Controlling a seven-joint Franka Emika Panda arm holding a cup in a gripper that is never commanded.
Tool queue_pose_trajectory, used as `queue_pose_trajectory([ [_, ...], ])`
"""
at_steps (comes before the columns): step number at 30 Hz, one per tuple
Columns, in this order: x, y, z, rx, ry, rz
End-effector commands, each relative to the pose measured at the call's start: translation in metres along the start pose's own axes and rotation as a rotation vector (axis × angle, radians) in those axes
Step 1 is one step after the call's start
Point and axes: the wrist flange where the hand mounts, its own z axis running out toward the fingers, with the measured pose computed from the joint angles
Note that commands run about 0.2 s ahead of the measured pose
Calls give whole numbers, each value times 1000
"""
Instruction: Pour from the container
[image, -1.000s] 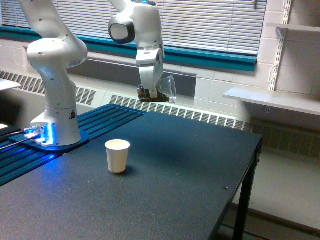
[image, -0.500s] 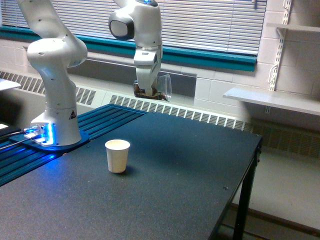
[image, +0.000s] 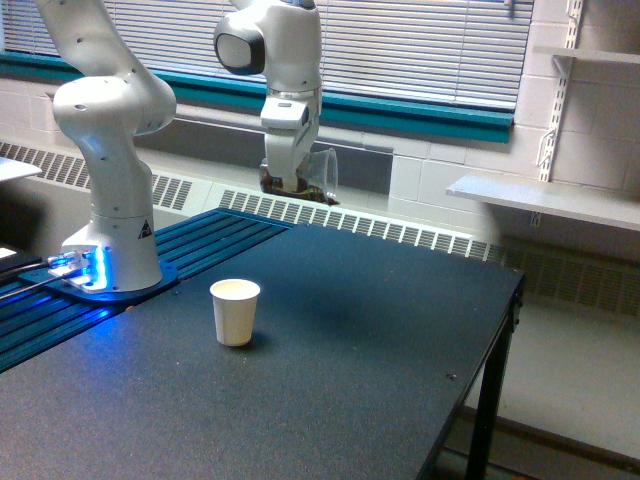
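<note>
- Upper centre: gripper clamped on the container, tipped sideways; it has risen
- Paper cup waits lower left; pouring not begun

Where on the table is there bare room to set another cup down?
Nearly all of the black table is bare: the whole stretch from the paper cup to the exterior view's right edge, and in front of it. Crowding is only by the arm's base. The gripper holds the clear cup well above.
</note>
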Motion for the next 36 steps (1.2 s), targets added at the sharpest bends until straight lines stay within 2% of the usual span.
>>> queue_pose_trajectory([
  [1,5,13,-3,-17,1,37],
  [16,7,35,-5,-53,26,82],
  [31,0,44,-4,-54,23,113],
  [36,-6,50,0,-66,15,121],
])
